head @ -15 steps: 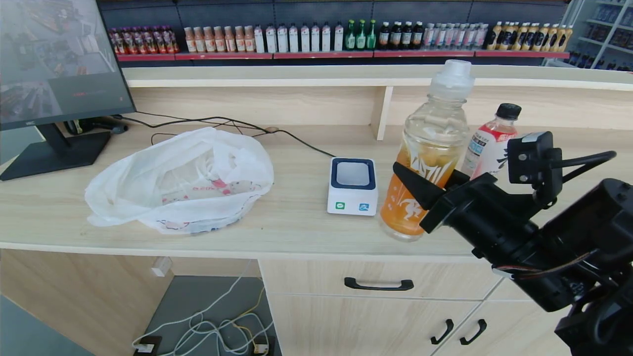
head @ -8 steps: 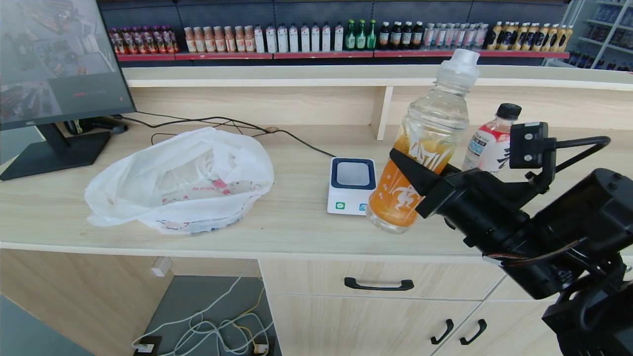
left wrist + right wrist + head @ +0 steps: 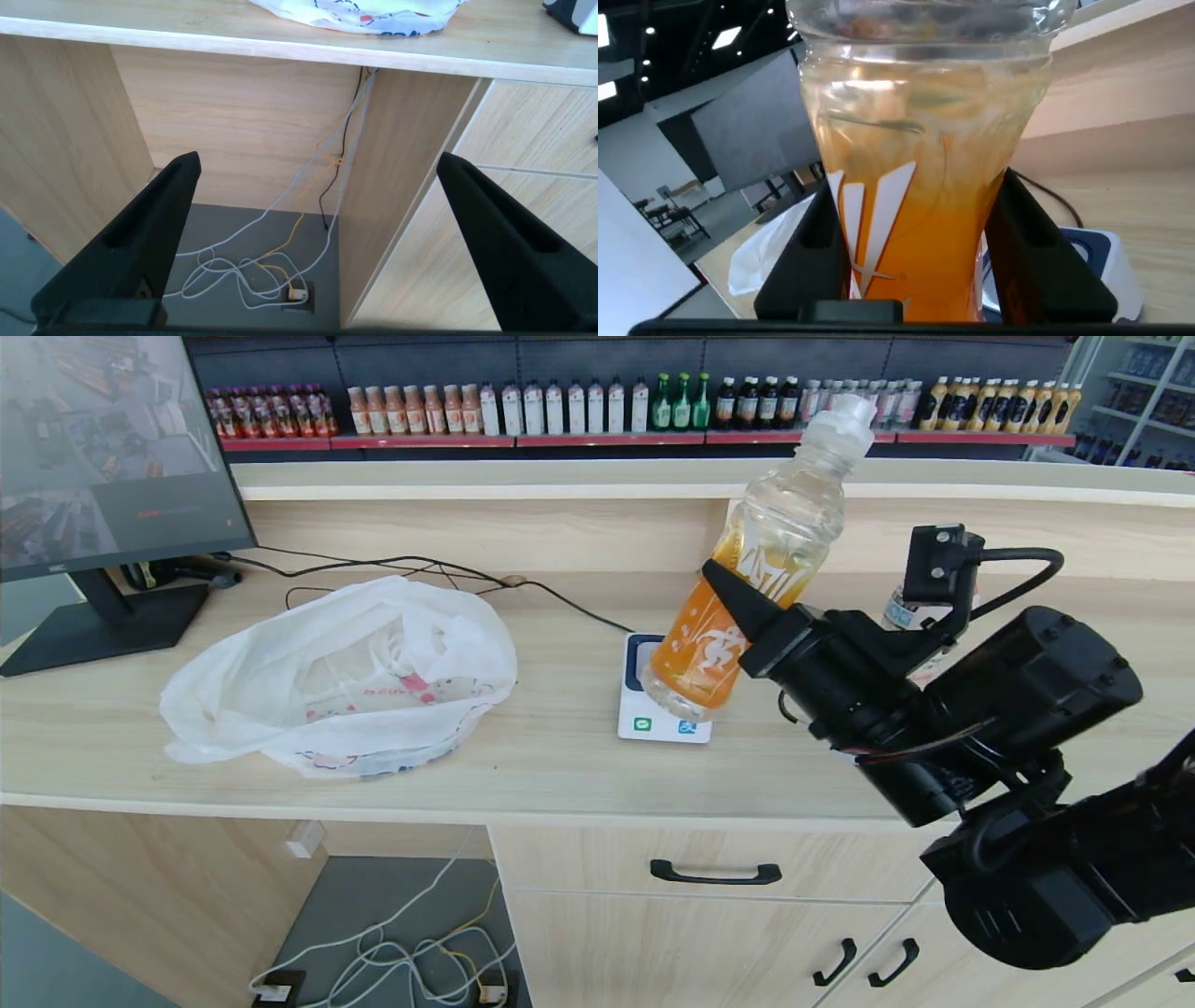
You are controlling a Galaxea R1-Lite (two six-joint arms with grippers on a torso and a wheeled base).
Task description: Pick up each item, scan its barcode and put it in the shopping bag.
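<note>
- The second bottle (image 3: 902, 612) stands behind the right arm, which hides it almost wholly; a strip of its label shows, and nothing more can be made out.
- The scanner (image 3: 653, 723) is half covered by the orange drink bottle (image 3: 747, 560), so its dark window shows as a sliver at one side.
- Whether the bottle's base touches the scanner or hangs just over it cannot be told.
- The far finger of the right hand (image 3: 738, 607) is hidden behind the bottle in the head view; the right wrist view shows both fingers pressed against the bottle's sides, gripping it at the label.
- The monitor (image 3: 103, 448) is cut off by the picture's edge.
- The bottle is clear plastic with a white cap, orange drink in its lower part and an orange label with white figures. It is tilted, cap leaning up and away, base over the scanner.
- The shopping bag (image 3: 345, 672), white and crumpled, lies on the surface (image 3: 560, 765) just left of the scanner, mouth open.
- The left hand (image 3: 318, 163) is low before the surface's front edge, fingers spread wide, gripping nothing.
</note>
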